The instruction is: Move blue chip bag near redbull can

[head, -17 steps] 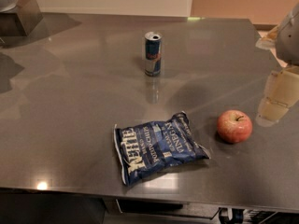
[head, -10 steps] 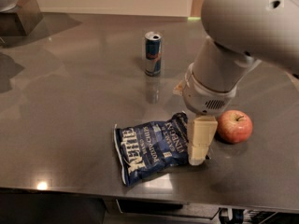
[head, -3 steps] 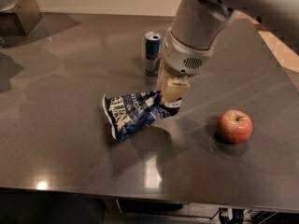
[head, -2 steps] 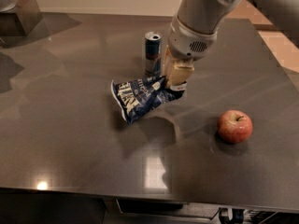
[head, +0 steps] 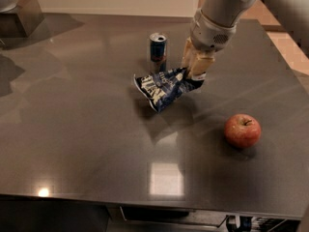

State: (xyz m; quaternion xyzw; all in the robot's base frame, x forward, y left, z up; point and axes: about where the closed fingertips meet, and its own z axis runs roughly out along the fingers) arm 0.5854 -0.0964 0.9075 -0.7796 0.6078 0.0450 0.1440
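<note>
The blue chip bag [head: 163, 88], dark navy with white lettering, hangs tilted just above the grey table, its left end low. My gripper [head: 192, 75] is shut on the bag's right edge; its cream fingers [head: 200, 65] come down from the arm at the upper right. The redbull can [head: 158, 51], slim, blue and silver, stands upright just behind the bag's left part, a short gap away.
A red apple [head: 242, 130] lies on the table to the right front. A dark block [head: 19, 14] with a pale bowl on it sits at the far left corner. The table's front edge [head: 145, 202] runs along the bottom.
My gripper has carried the chip bag farther back, from the table's middle toward the can. The can and the apple have not moved.
</note>
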